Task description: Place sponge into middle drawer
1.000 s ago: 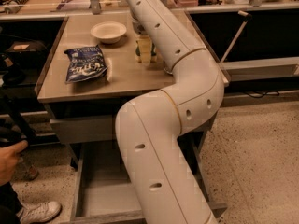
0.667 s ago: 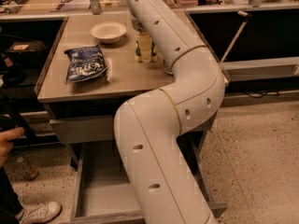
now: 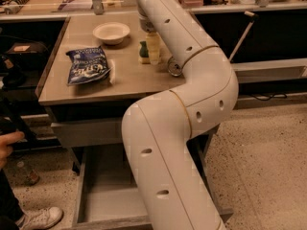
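The sponge, dark green on a pale yellow base, sits on the wooden countertop near its far right part. My gripper reaches down over the counter and stands right beside the sponge on its right, touching or nearly touching it. The middle drawer is pulled open below the counter, with a bare grey floor. My white arm crosses in front of its right side and hides that part.
A blue chip bag lies on the left of the counter, and a white bowl sits behind it. A closed grey drawer front is above the open drawer. A person's hand and shoe are at the left edge.
The person's hand at the left edge has moved up a little. My arm and gripper stay almost where they were beside the sponge.
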